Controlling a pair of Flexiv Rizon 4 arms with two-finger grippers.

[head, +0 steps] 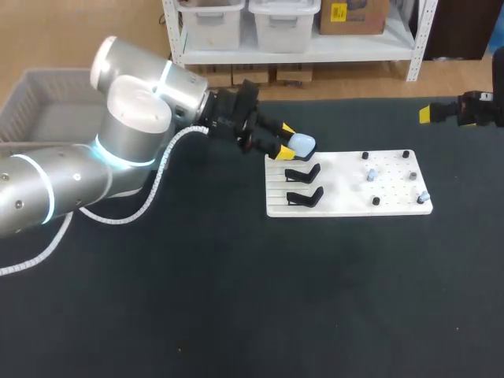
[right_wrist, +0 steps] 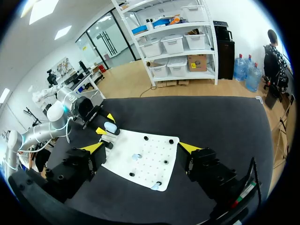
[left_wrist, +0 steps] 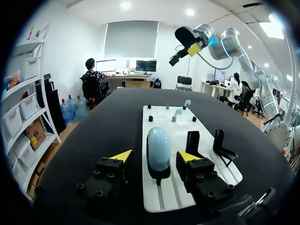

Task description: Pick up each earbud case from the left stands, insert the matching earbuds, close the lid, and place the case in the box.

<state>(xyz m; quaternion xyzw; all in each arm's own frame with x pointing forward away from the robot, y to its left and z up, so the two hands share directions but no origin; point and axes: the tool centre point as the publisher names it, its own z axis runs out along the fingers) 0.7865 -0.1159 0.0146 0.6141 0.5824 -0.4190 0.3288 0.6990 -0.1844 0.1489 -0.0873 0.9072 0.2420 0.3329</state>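
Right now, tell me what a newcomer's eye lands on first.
The big silver left arm fills the table's left side. Its open pincer straddles a pale blue case at the left end of the white board. The right pincer hangs open off to the right.

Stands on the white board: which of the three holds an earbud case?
The end stand, between the left gripper's open fingers, holds the pale blue case; the other two stands beside it are empty.
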